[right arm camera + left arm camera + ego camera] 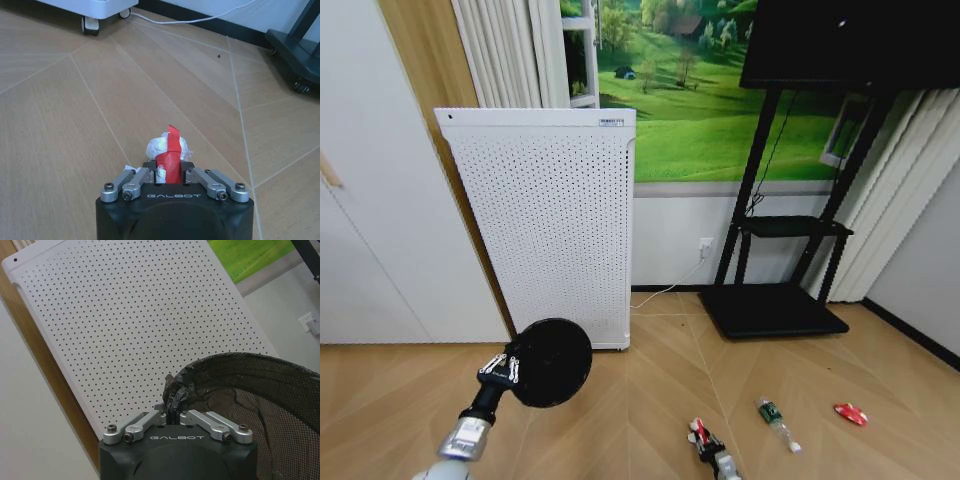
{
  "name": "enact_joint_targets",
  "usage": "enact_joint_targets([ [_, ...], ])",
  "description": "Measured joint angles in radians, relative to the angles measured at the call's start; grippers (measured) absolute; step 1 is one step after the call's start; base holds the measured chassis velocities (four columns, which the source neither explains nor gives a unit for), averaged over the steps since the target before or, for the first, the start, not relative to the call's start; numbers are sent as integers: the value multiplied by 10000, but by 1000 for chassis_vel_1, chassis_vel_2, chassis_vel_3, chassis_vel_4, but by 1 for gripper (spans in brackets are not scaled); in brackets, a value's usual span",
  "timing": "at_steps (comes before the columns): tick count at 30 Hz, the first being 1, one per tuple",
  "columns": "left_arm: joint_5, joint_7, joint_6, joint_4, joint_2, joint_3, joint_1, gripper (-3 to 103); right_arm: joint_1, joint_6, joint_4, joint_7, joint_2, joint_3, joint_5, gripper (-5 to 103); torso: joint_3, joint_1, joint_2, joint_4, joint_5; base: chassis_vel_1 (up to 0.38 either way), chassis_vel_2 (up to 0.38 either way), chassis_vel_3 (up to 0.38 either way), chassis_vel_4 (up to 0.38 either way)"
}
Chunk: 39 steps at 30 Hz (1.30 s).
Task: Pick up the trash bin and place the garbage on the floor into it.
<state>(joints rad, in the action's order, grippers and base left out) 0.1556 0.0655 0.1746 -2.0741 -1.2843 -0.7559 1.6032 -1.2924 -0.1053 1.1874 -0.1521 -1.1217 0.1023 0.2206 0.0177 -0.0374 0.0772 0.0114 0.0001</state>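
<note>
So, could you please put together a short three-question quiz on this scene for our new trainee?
1. True or false: the left gripper is shut on the rim of the trash bin.
2. What does the right gripper hold? A) the clear bottle B) the red-and-white wrapper C) nothing
3. Fill in: the clear bottle and the flattened red piece both lie on the ____.

Key
1. True; the bin is held up in front of the white perforated appliance.
2. B; the red-and-white wrapper sits between its fingers.
3. Floor.
</note>
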Motion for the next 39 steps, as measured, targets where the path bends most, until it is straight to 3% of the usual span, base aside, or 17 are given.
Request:
enact_joint_targets([
  [6, -11, -39, -11, 94, -30, 136, -211, 6, -319, 49, 698, 3, 270, 134, 102, 23, 0, 0, 0, 3, -2, 0, 0, 0, 0],
  [10, -315, 11, -179, 139, 262, 630, -668, 6, -1246, 235, 3064, -11, 738, 831, 393, 23, 0, 0, 0, 3, 1, 0, 0, 0, 0],
  [14, -456, 91, -236, 77, 557, 882, -751, 6, -1545, -5, 4080, 155, 882, 1134, 349, 23, 0, 0, 0, 1, -2, 0, 0, 0, 0],
  [17, -635, 169, -299, -23, 941, 1183, -775, 6, -1845, -545, 5208, 697, 1055, 1372, 220, 23, 0, 0, 0, 0, -2, 0, 0, 0, 0],
  [23, -660, 212, -321, 31, 1106, 1462, -984, 6, -1995, -729, 6340, 1167, 1072, 1733, 41, 23, -1, 0, 0, 0, -2, 0, 0, 0, 0],
  [33, -370, 194, -192, 774, 1029, 2104, -1827, 6, -1926, -1533, 7715, 2356, 1316, 2091, 912, 23, 0, 0, 0, 0, -1, 0, 0, 0, 0],
  [39, -369, 185, -326, 1052, 804, 2634, -2368, 6, -1777, -2093, 7973, 3105, 1251, 1668, 962, 23, 0, 0, 0, 1, -1, 0, 0, 0, 0],
])
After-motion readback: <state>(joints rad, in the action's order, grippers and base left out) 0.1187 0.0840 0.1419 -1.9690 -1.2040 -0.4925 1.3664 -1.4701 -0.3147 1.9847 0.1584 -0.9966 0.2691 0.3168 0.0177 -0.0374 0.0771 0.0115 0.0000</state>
